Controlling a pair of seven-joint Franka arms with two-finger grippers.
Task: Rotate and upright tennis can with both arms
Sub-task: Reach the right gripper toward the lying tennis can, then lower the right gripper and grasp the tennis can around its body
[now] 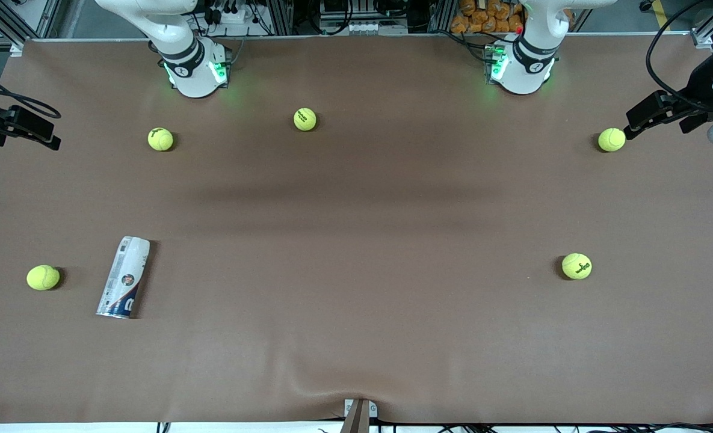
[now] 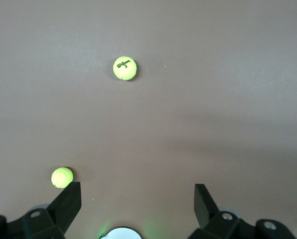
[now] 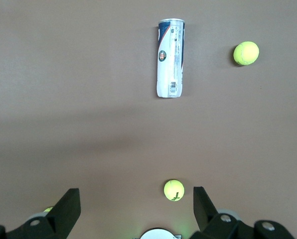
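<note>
The slim white and dark blue cylindrical tennis can (image 1: 124, 276) lies flat on the brown surface (image 1: 356, 300), toward the right arm's end, just beside a yellow-green tennis ball (image 1: 43, 277). The left gripper (image 2: 137, 196) and right gripper (image 3: 136, 199) both hang high over the surface, fingers spread wide, holding nothing.

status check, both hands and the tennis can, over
Left hand open, right hand open, both high, waiting. Tennis can on its side, untouched, tennis ball beside it.

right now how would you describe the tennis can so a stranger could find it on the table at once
Start at the right arm's end of the brown table and look at the part nearer the front camera. There the tennis can lies on its side, beside a tennis ball and apart from it. It is the only long tube, white with a dark blue end, among round yellow-green balls.
</note>
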